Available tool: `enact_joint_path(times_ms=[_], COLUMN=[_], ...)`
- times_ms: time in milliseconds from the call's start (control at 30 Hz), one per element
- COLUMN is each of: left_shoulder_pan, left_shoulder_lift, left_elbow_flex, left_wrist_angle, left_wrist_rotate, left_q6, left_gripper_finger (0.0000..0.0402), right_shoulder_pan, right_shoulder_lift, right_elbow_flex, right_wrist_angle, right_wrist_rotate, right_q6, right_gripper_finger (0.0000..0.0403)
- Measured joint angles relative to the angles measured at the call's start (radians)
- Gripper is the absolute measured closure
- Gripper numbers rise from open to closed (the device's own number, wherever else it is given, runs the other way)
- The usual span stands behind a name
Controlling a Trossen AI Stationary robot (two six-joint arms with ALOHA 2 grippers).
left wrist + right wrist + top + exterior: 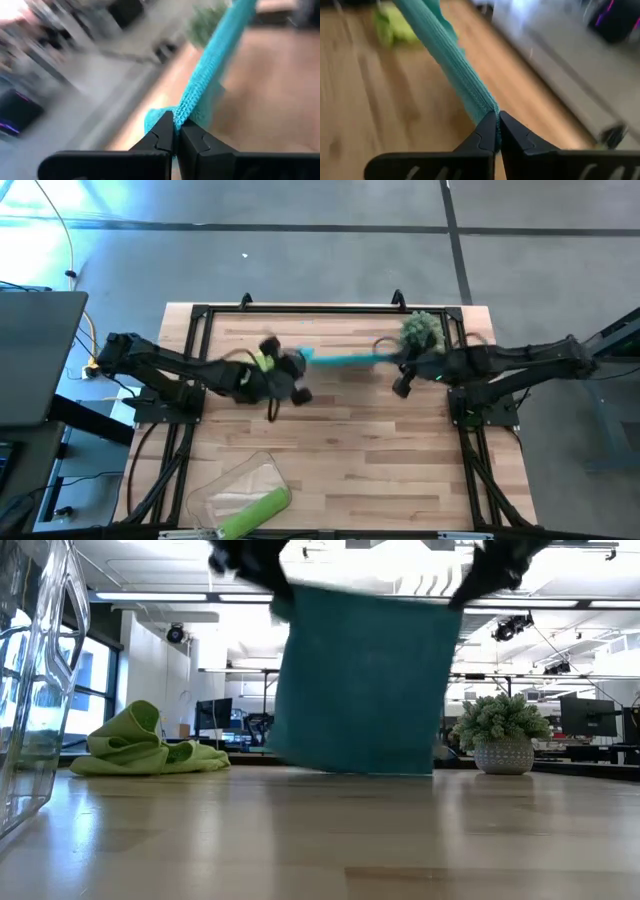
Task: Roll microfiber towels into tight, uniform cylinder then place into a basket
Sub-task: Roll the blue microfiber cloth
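High view showed the pale wooden slatted table (340,450), the shallow clear plastic basket (215,490) at its near edge with a rolled lime green towel (255,512) across its rim, and a square teal microfiber towel (365,680) stretched taut in the air between both arms. Its corners were pinched by the left gripper (176,131) and right gripper (497,122), each clamped tight. Even tension should be kept while lowering it flat for rolling.

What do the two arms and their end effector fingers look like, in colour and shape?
Both arms are dark, nearly black, jointed and slim. The left end effector has two matte black fingers that taper to pointed tips with a stepped inner edge; the right end effector looks the same. A small green light glows on the right arm. Thin dark cables loop near both wrists.
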Motion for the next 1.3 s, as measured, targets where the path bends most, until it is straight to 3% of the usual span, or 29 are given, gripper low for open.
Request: enact_joint_path(times_ms=[167,467,800,1100,1300], left_shoulder_pan=[-0.091,-0.203,-0.242,-0.249,-0.212], left_shoulder_lift=[0.138,0.308,0.331,0.331,0.331], left_elbow_flex=[-0.002,0.013,0.013,0.018,0.018], left_wrist_angle=[-0.149,-0.136,-0.114,-0.119,-0.142], left_wrist_rotate=[0.114,0.248,0.514,0.698,0.703], left_q6=[-0.326,-0.484,-0.698,-0.802,-0.753], left_gripper_finger=[0.0401,0.0401,0.0401,0.0401,0.0401], right_shoulder_pan=[0.110,0.314,0.471,0.530,0.497], right_shoulder_lift=[0.145,0.332,0.497,0.504,0.493], right_elbow_flex=[-0.001,-0.001,-0.003,-0.242,-0.268], right_wrist_angle=[-0.124,-0.131,-0.089,0.403,0.468], right_wrist_rotate=[-0.062,-0.123,-0.066,-0.054,-0.128], right_q6=[0.195,0.495,0.684,0.743,0.707], right_gripper_finger=[0.0403,0.0403,0.0403,0.0403,0.0403])
